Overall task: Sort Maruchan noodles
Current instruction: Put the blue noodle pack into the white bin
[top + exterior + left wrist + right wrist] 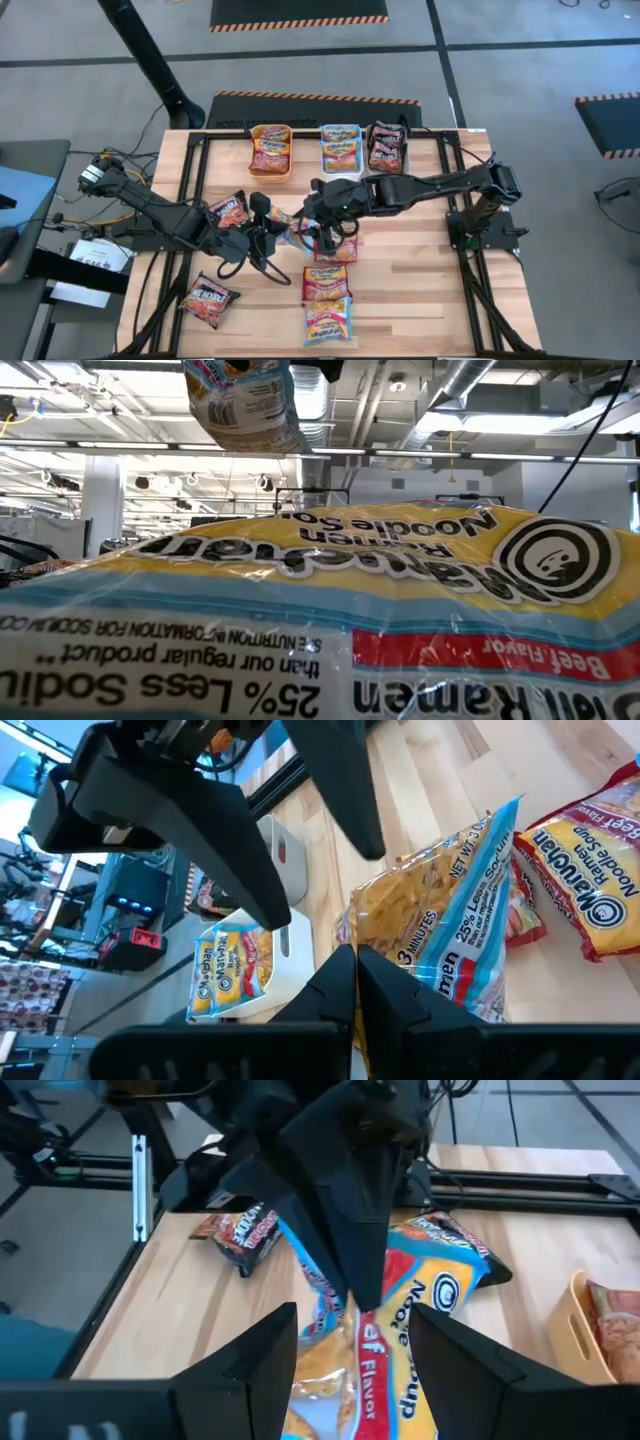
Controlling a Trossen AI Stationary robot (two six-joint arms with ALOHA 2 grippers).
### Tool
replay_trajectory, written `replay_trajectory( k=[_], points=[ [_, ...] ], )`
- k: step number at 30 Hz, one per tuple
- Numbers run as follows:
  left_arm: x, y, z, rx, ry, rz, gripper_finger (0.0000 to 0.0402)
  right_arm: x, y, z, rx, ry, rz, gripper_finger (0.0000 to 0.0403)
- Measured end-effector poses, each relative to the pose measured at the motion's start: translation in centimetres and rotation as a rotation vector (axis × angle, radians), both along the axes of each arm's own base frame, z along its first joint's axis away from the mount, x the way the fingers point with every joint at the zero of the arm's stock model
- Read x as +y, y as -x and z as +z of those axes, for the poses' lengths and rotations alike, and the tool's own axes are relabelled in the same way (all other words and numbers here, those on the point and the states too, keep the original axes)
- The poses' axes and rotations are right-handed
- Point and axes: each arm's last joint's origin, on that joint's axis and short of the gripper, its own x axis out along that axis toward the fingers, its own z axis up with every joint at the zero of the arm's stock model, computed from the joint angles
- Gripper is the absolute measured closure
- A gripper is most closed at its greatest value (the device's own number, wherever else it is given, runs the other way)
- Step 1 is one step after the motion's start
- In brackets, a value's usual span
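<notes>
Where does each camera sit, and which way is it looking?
High view: above the table, looking straight down; shows the left arm and right arm.
Low view: at table-top height, looking level; a nearby packet fills it.
Left wrist view: on the left arm, looking past the left end effector, shut on the light blue packet.
Right wrist view: on the right arm, looking past the open right end effector.
Shared: both wrist views show that lifted packet.

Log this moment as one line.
left hand: shut on blue packet, held above table | right hand: open, at same packet | state: packet not yet binned
</notes>
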Motion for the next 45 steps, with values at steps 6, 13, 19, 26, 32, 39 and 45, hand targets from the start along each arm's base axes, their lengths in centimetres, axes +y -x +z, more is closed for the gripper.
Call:
replay_trajectory(
  k=[6,13,19,26,32,39,45],
  points=[
    [0.0,0.0,0.0,0.0,0.0,0.001,0.0402,0.1,-1.0,-1.6,0.033,0.002,-0.003,0.0188],
    [0.0,0.0,-0.1,0.006,0.001,0.008,0.0402,0.3,-1.9,-2.1,0.049,0.011,0.0,0.0188],
    [0.1,0.0,-0.1,0.004,0.003,0.016,0.0402,0.1,-1.8,-2.2,0.065,0.031,-0.044,0.0242],
    [0.6,-0.2,-0.1,-0.006,0.024,0.034,0.0402,0.1,-1.7,-2.5,0.092,0.04,-0.048,0.0365],
    [0.5,-0.3,0.1,-0.037,0.052,0.042,0.0402,0.3,-1.6,-2.6,0.108,0.061,-0.056,0.0396],
    [0.8,-0.6,0.5,-0.097,0.081,0.088,0.0401,0.3,-1.2,-3.2,0.173,0.088,-0.09,0.0399],
    [1.9,-1.0,1.7,-0.155,0.167,0.165,0.0401,0.8,-0.7,-3.6,0.232,0.126,-0.103,0.0399]
  ],
)
